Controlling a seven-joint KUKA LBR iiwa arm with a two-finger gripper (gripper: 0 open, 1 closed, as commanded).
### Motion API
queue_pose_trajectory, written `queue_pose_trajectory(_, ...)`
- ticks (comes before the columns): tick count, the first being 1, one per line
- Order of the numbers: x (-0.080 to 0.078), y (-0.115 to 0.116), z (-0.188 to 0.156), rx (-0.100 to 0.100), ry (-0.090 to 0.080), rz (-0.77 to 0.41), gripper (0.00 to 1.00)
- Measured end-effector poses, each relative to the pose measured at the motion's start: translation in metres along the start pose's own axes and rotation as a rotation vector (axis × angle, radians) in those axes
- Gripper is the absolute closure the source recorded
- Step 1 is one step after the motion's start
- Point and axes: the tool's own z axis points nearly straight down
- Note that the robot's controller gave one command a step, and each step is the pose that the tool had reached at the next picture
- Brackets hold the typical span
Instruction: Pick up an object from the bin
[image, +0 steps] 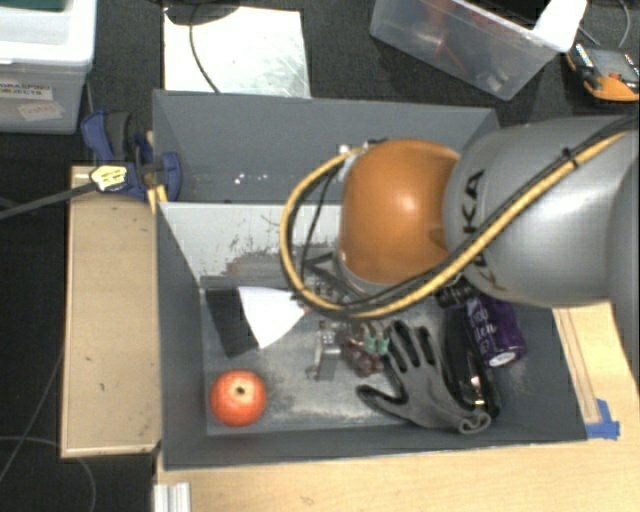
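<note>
Closest up looms my orange wrist cover (395, 210); below it my gripper (325, 356) hangs low over the middle of the bin (300, 150) — how far open it stands, I cannot tell. Just right lies a small red-and-green thing (367, 345), beside a gray-and-black glove (420, 390) — white sheet (270, 312) left, red apple (238, 397) near-left, purple cylinder (497, 330) right.
</note>
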Motion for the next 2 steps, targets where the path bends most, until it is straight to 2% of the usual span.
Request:
queue_pose_trajectory(1,0.0,0.0,0.0,0.0,0.0,0.0,0.0)
queue_pose_trajectory(2,-0.067,-0.042,-0.052,-0.001,-0.008,0.03,0.0)
